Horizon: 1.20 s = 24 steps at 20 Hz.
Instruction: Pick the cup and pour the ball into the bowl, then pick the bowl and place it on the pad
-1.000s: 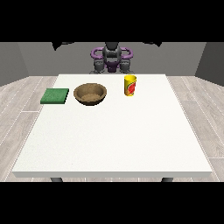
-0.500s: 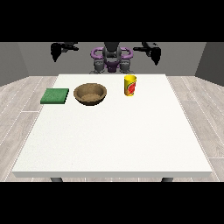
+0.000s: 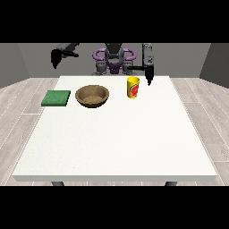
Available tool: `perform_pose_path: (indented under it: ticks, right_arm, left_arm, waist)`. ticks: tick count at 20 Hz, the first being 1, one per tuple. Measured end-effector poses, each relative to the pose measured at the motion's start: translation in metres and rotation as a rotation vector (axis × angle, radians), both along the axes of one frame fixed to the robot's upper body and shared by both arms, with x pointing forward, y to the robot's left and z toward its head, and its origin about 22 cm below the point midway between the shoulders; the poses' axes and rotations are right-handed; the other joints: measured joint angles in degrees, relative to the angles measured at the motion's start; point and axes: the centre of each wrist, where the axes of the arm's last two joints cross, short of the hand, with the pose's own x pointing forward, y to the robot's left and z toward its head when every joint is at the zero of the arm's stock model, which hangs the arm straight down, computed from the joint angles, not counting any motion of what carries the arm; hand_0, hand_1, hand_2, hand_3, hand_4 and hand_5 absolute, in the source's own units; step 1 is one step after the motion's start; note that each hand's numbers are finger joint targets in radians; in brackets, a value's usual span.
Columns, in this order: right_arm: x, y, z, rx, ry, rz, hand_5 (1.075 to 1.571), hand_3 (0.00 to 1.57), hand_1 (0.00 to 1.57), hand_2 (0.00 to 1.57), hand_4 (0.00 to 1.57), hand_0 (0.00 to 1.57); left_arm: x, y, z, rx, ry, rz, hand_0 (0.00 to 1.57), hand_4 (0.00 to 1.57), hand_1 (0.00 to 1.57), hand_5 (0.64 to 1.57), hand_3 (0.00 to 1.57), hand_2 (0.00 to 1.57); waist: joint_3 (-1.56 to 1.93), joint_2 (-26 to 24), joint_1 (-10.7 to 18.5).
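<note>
A yellow cup [image 3: 133, 86] with a red mark stands upright on the white table [image 3: 116, 134], towards the back and right of centre. A brown bowl [image 3: 92, 95] sits to its left, and a green pad [image 3: 56, 98] lies further left near the table's edge. The hand at the view's right [image 3: 148, 74] hangs down beside the cup, just right of it and slightly higher, holding nothing. The hand at the view's left [image 3: 56, 57] is raised off the table's back left corner, far from the pad. No ball shows from here.
The robot's torso [image 3: 113, 60] stands behind the table's far edge. A wide bare stretch of table lies in front of the objects. Grey wood floor surrounds the table.
The hand at the view's right has swung inward and down, from high and wide to just beside the cup. The hand at the view's left has lowered slightly.
</note>
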Motion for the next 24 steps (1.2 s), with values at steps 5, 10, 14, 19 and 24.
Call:
perform_pose_path:
  ticks: [5, 10, 14, 19, 24]
  right_arm:
    - [0.003, -0.006, -0.007, 0.010, -0.008, 0.024, 1.570, 0.00, 0.00, 0.00, 0.00, 0.00]
    - [0.008, -0.006, -0.010, 0.007, -0.024, 0.031, 1.571, 0.00, 0.00, 0.00, 0.00, 0.00]
    - [0.015, -0.009, -0.011, 0.008, -0.043, 0.027, 1.571, 0.00, 0.00, 0.00, 0.00, 0.00]
    - [0.019, -0.013, -0.013, -0.003, -0.046, 0.035, 1.571, 0.00, 0.00, 0.00, 0.00, 0.00]
    - [0.024, -0.019, -0.005, -0.008, -0.064, 0.044, 1.570, 0.00, 0.00, 0.00, 0.00, 0.00]
  left_arm:
    - [0.014, -0.005, -0.022, 0.007, -0.005, 0.018, 0.00, 0.00, 0.00, 1.517, 0.00, 0.00]
    - [0.023, -0.010, -0.043, 0.024, -0.019, 0.027, 0.00, 0.00, 0.00, 1.520, 0.00, 0.00]
    - [0.033, -0.010, -0.048, 0.027, -0.034, 0.034, 0.00, 0.00, 0.00, 1.521, 0.00, 0.00]
    - [0.040, -0.014, -0.055, 0.037, -0.033, 0.045, 0.00, 0.00, 0.00, 1.559, 0.00, 0.00]
    - [0.037, -0.018, -0.060, 0.169, -0.073, 0.099, 1.30, 1.43, 1.30, 1.255, 1.57, 1.57]
  waist:
    - [0.01, 1.5, -0.9]
    - [0.00, 3.1, -1.3]
    - [0.00, 4.5, -1.3]
    - [0.00, 5.1, -1.7]
    - [0.68, 5.5, -3.2]
